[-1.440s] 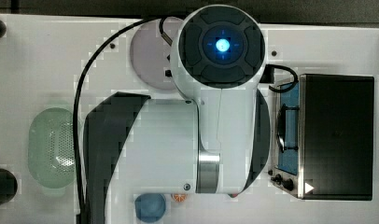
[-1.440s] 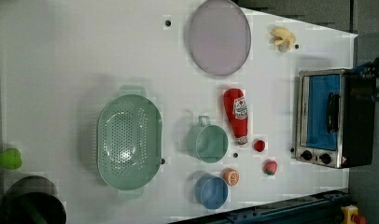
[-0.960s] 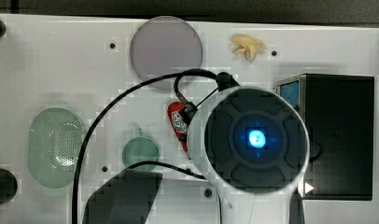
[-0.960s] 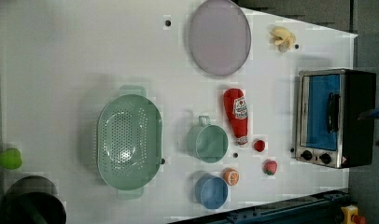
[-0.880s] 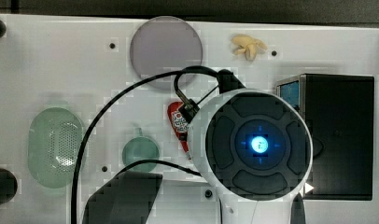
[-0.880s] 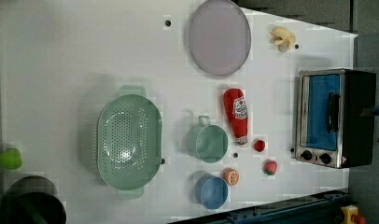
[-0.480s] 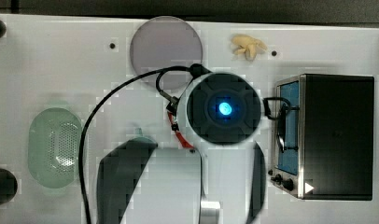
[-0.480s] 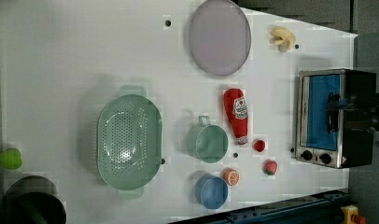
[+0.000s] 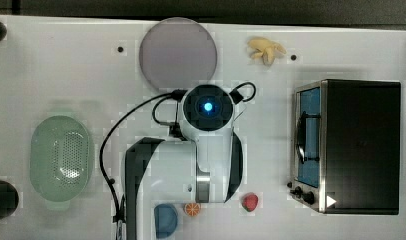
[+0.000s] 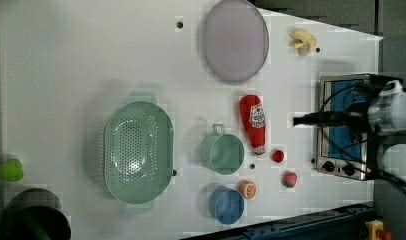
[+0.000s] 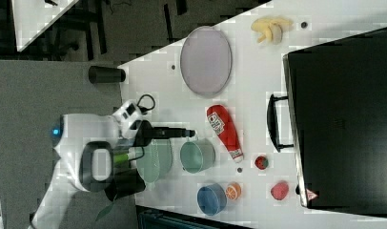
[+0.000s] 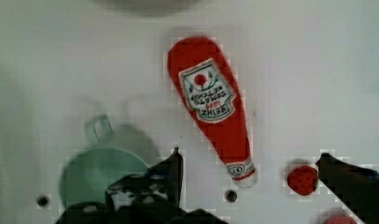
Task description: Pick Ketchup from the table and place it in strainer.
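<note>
Lying flat on the white table (image 10: 91, 50) is the Ketchup (image 10: 254, 123), a long red bottle with a white label patch. I will use the green mug (image 10: 222, 152) as my landmark. In the left view the Ketchup is just beside the mug, on the left view's right, with its fat end pointing up the picture and its thin cap end pointing down. The wrist view shows the Ketchup (image 12: 212, 102) close up, tilted a little, with its cap near a small dark hole in the table. The strainer (image 10: 138, 152) is a big pale green basket with rows of little holes, and it sits on the other side of the mug, on the left view's left, with nothing inside it. A blue bowl (image 10: 226, 205) is below the mug in the left view, and a little orange fruit (image 10: 248, 189) is touching the bowl's side. Two small red fruits (image 10: 277, 156) and (image 10: 289, 179) lie past the Ketchup's cap end, farther from the mug. A round purple plate (image 10: 234, 39) is above the mug in the left view, well apart from it. A toaster oven (image 10: 341, 125) stands far from the mug at the left view's right. The gripper (image 12: 248, 163) hangs in the air above the mug and the Ketchup. Its two black fingers (image 12: 171, 172) are spread wide apart and hold nothing, with the Ketchup's cap end between them in the wrist view.
</note>
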You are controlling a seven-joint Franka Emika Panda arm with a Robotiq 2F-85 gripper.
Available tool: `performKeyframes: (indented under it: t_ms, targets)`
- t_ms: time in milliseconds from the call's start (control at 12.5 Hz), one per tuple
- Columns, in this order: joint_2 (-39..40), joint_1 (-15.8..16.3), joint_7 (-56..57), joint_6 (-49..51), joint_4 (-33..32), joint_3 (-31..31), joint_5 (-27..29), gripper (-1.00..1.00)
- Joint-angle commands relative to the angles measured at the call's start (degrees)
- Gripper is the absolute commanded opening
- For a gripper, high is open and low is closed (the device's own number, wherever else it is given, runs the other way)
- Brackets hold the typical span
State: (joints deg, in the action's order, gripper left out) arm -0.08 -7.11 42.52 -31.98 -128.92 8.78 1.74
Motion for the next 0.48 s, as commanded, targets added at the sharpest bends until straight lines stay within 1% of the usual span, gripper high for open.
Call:
performKeyframes:
  t_ms: [80,320,480]
  targets:
    - [0.50,-0.17,15.33,-6.46,-2.95,-0.14,-0.02,1.00]
    - [4.33,-0.05,16.44,-15.20,-6.92,-0.05,-0.23,1.00]
    - [7.46,-0.05,16.40,-20.20,-8.18,-0.16,-1.80,1.00]
